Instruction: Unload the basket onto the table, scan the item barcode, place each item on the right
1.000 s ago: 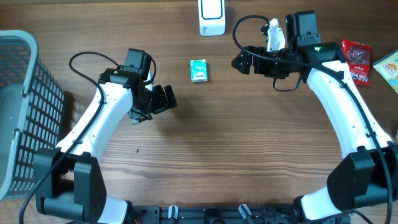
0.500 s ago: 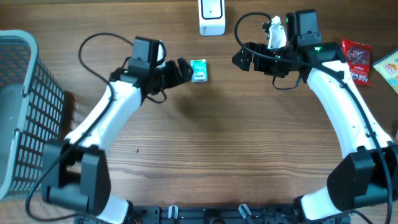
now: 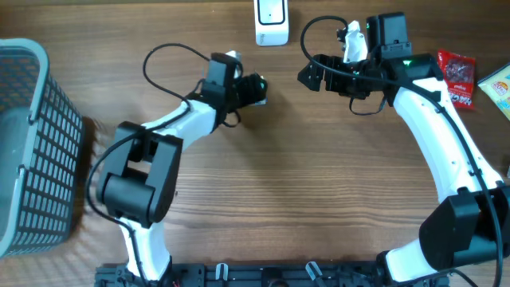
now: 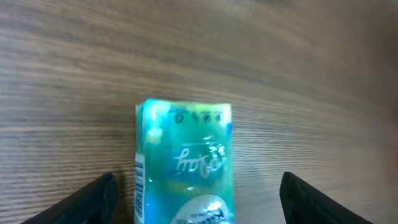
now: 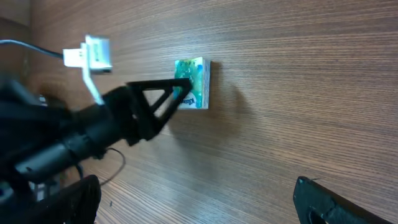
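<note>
**A:** What has changed near the top of the overhead view?

**B:** The left gripper (image 3: 252, 88) has swung up from left of centre. It now sits over the small teal-and-green plastic packet (image 4: 183, 158), just above the middle of the frame. The packet itself has not moved on the wooden table (image 3: 319, 199).

**A:** Has it got hold of it?

**B:** Not yet. In the left wrist view its black fingers (image 4: 93, 199) stand at the two lower corners. Bare wood shows between each finger and the packet, so the jaws are spread wide and grip nothing. I'd judge the pick-up is about to begin, and all the scanning is still ahead.

**A:** And the other arm?

**B:** The right gripper (image 3: 309, 76) hasn't budged in the upper right. It is fully spread and empty, near the white boxy scanner (image 3: 271, 20) at the top edge.

**A:** What can't you make out?

**B:** From overhead the gripper covers nearly all of the packet. The left wrist view cuts off the packet's lower end and is blurred (the print reads upside down from there). A pale strip along its left edge may be the barcode, but I can't tell.
</note>
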Motion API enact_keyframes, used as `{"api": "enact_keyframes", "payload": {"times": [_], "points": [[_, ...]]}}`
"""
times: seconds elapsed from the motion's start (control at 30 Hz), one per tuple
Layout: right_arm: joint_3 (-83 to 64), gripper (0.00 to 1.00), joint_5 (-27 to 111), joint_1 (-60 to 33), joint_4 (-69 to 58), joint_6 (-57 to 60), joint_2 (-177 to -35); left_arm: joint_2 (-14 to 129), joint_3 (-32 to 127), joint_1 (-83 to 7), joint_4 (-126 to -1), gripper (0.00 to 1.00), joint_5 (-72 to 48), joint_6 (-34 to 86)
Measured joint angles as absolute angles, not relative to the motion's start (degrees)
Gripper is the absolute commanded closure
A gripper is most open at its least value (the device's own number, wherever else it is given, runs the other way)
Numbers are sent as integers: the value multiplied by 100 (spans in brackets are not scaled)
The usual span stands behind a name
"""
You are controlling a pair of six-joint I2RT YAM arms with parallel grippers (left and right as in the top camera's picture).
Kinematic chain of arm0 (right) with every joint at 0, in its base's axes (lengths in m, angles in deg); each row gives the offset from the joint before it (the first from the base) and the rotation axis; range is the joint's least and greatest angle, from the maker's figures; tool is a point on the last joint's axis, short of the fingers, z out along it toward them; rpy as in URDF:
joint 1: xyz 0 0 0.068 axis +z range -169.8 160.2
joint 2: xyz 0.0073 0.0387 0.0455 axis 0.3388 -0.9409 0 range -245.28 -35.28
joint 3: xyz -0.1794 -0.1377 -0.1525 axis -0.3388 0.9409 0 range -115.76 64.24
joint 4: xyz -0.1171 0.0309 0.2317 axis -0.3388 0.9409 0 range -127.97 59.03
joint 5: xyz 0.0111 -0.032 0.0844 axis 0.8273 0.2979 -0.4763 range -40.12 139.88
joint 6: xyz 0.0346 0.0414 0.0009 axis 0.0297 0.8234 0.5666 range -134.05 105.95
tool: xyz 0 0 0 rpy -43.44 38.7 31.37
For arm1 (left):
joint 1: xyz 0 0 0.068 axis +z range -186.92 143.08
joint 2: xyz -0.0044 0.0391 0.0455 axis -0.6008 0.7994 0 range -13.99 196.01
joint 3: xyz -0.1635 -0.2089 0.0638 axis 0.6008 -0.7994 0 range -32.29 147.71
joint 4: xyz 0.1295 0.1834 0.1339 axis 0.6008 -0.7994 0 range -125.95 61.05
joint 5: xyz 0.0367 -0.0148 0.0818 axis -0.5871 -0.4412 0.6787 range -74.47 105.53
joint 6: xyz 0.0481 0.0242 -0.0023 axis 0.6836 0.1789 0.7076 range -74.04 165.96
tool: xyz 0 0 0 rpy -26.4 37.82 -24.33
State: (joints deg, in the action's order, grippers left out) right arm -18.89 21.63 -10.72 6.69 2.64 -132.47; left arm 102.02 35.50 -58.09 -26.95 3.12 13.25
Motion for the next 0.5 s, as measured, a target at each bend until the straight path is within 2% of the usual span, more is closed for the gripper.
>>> {"api": "enact_keyframes", "payload": {"times": [0.13,0.2,0.27,0.33,0.5], "points": [[-1889,0,2163,-1072,667,264,-13247,10327,3550,-6050,-2677,30,933,1330],[-1889,0,2163,-1072,669,264,-13247,10368,3554,-6096,-2651,48,1110,1330],[-1889,0,2163,-1072,669,264,-13247,10410,3563,-6098,-2645,69,1180,1321],[-1889,0,2163,-1072,669,264,-13247,10477,3596,-6098,-2684,82,1263,1273],[-1889,0,2163,-1072,669,264,-13247,10495,3692,-6091,-2846,92,1163,1242]]}}
